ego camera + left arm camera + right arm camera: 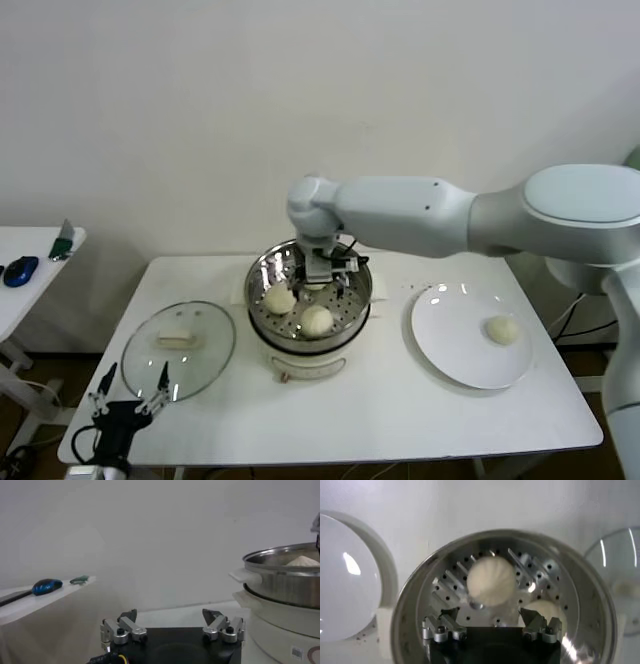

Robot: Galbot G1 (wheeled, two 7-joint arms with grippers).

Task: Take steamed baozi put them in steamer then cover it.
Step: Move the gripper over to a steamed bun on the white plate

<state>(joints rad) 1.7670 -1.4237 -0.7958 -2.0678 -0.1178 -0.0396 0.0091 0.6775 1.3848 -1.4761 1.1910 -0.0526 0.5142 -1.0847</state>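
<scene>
Pleated cream-white baozi on perforated steel steamer floor.

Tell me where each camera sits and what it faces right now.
Head view: high up, looking down on the table; right arm reaches over the steamer, left pincer low at the front edge.
Left wrist view: low, level across the table; open left pincer, steamer's side.
Right wrist view: straight down into the steamer; open right pincer above baozi.
All share the steamer.
</scene>
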